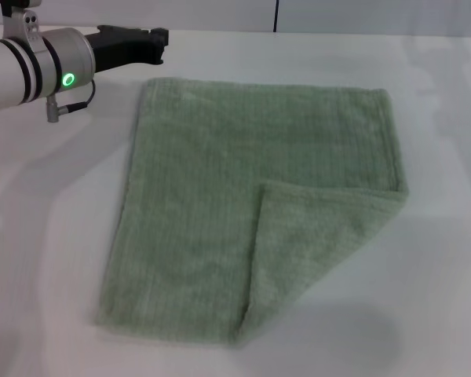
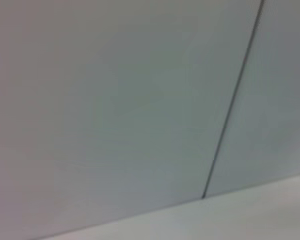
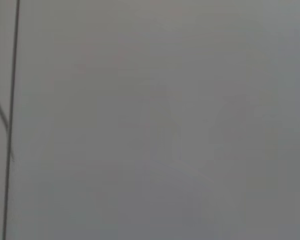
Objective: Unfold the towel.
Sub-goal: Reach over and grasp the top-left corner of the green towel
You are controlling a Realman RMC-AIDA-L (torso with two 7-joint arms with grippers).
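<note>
Lying flat on the white surface (image 1: 55, 236), the towel (image 1: 212, 196) occupies the middle of the head view. It is pale sage green with fine ribbed stripes and hemmed edges. One corner, at the near right, is folded over diagonally onto the rest of the cloth, forming a triangular flap (image 1: 314, 243); the remaining area lies in a single spread layer.

The left gripper (image 1: 145, 45) is held at the far left of the surface, just beyond the towel's far-left corner and not touching the cloth. Its black jaws point toward the far edge of the towel; whether they are released or clenched cannot be told. A green indicator ring (image 1: 68, 79) is lit on the silver wrist housing.

The right gripper does not appear in any view. Both wrist views show a plain grey wall with a dark vertical seam (image 2: 232, 105), and the left one also shows a strip of the white surface. No brand, label or legible writing is visible.
</note>
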